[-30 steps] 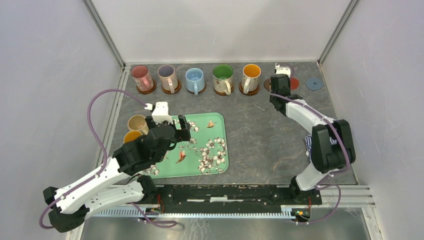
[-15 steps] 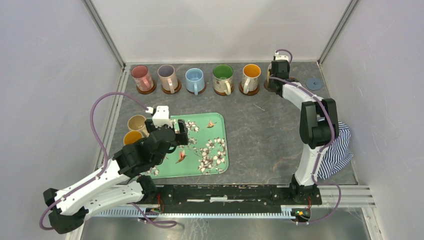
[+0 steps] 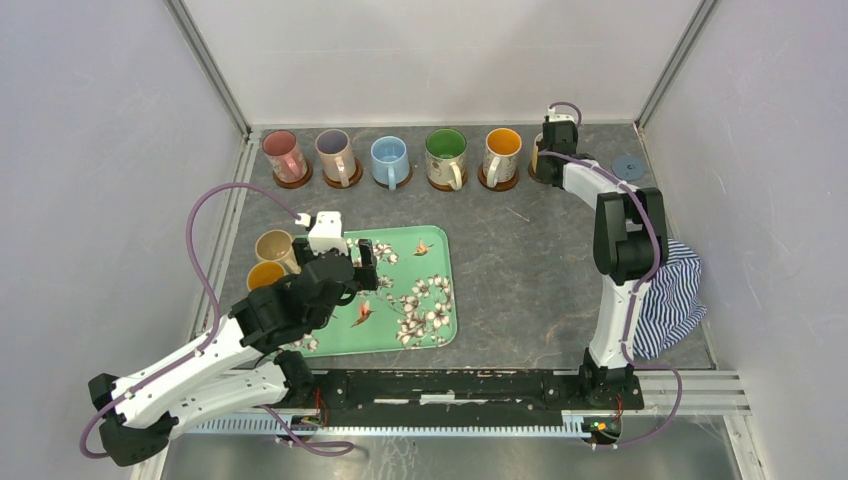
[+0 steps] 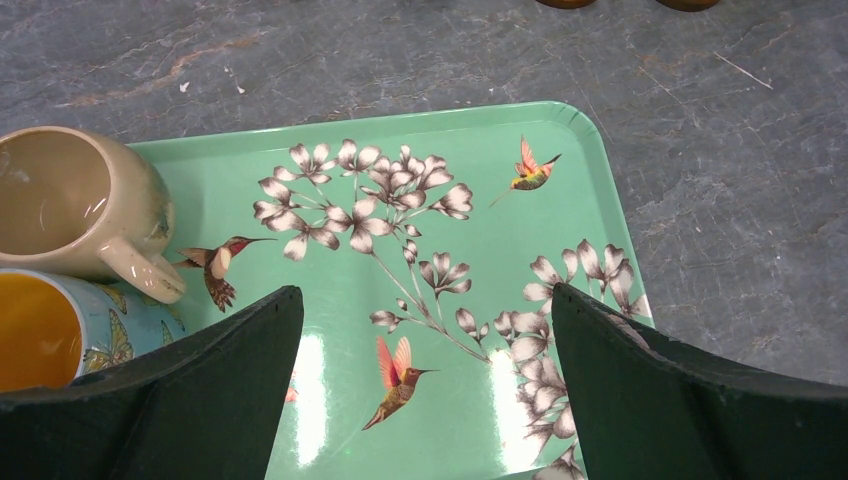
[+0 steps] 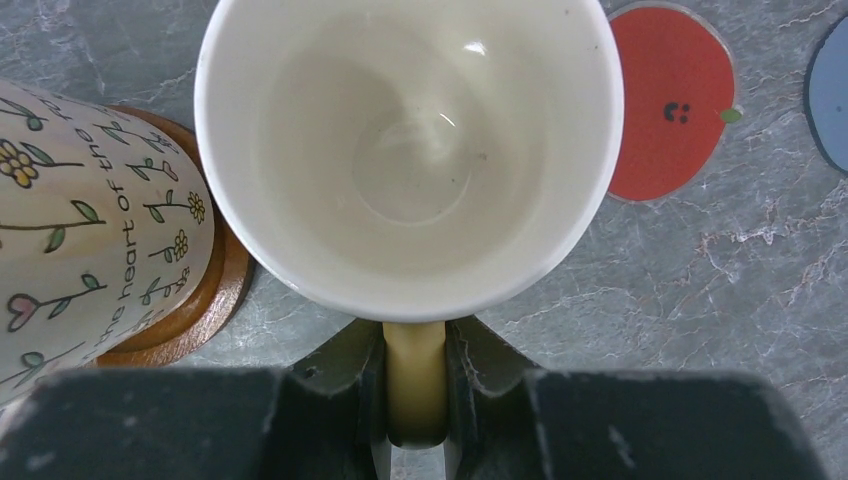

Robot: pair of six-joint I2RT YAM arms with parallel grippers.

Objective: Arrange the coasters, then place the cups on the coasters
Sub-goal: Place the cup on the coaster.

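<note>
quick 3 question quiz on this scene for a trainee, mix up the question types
1. True or false: the left pincer is open above the tray.
2. The right pincer grips: A) a mug by its handle B) a spoon C) the tray.
3. Fill in: the apple-shaped coaster beside that mug is ___.
Key: 1 true; 2 A; 3 red.
</note>
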